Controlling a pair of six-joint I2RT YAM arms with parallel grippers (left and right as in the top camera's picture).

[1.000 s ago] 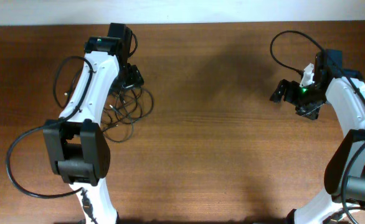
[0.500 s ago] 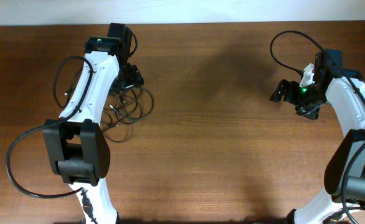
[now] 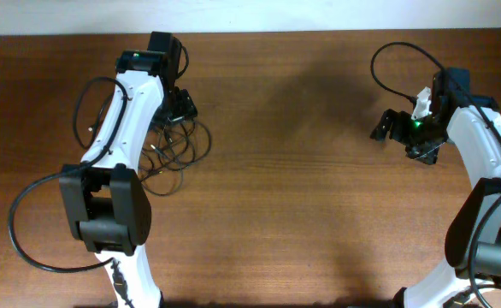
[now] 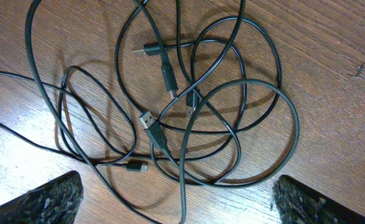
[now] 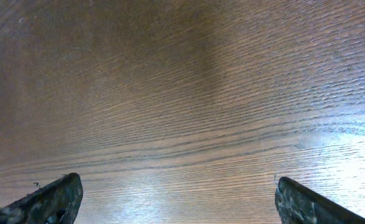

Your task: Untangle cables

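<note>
The cables (image 3: pixel 172 154) lie in a loose tangle of thin black loops on the wooden table (image 3: pixel 302 197), beside the left arm. The left wrist view shows them crossing over each other, with a silver USB plug (image 4: pixel 147 119) and several other small plug ends among the loops. My left gripper (image 3: pixel 180 104) hovers over the tangle's far edge, open, its fingertips (image 4: pixel 52 199) wide apart with one strand running between them on the wood. Far to the right my right gripper (image 3: pixel 387 127) is open over bare wood, its dark fingertips (image 5: pixel 55 199) holding nothing.
Thick black arm cables loop beside the left arm (image 3: pixel 15 231) and above the right arm (image 3: pixel 396 51). The table's back edge (image 3: pixel 250 32) meets a pale wall. Bare wood lies between the two arms.
</note>
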